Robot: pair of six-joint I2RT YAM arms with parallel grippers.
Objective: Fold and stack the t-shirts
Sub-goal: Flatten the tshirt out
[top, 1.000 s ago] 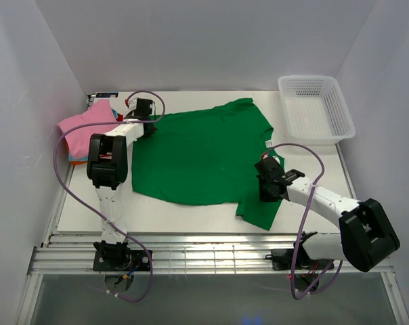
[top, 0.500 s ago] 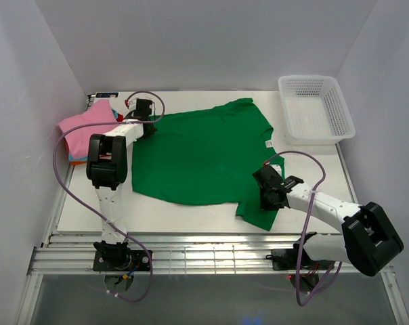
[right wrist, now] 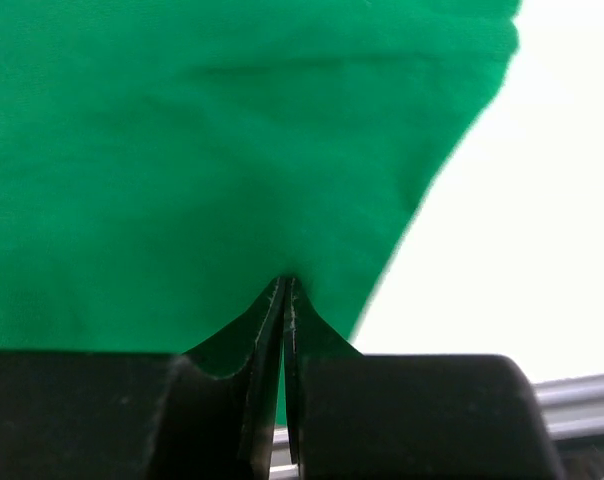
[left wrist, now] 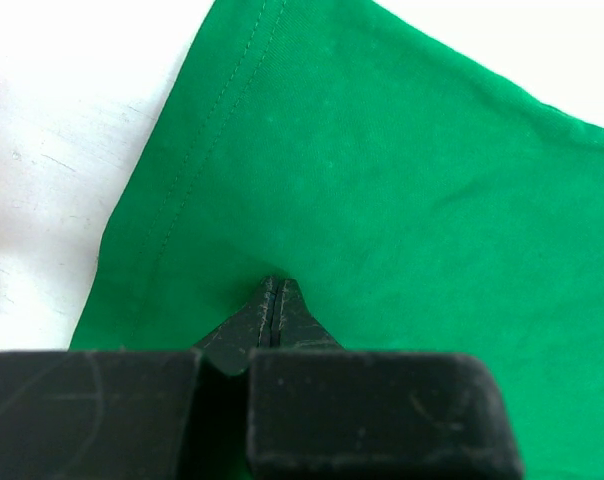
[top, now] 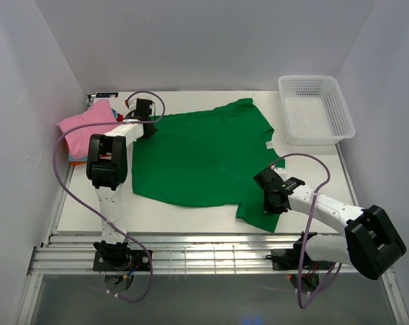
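A bright green t-shirt (top: pixel 204 156) lies spread flat across the middle of the table. My left gripper (top: pixel 150 128) is shut on its far-left corner; in the left wrist view the closed tips (left wrist: pixel 273 285) pinch the green cloth (left wrist: pixel 402 180) beside a stitched hem. My right gripper (top: pixel 265 196) is shut on the shirt's near-right flap, and in the right wrist view green cloth (right wrist: pixel 202 150) shows between its fingers, the tips (right wrist: pixel 285 285) pressed together. At the far left a folded pink t-shirt (top: pixel 82 127) tops a stack with teal and orange edges (top: pixel 72 160).
A white mesh basket (top: pixel 309 78) stands at the back right corner. Bare white table (top: pixel 313 166) lies to the right of the shirt. Metal rails (top: pixel 204 252) run along the near edge, and white walls close in on three sides.
My right gripper has moved toward the near edge, drawing the shirt's near-right flap with it. The left arm has stayed still.
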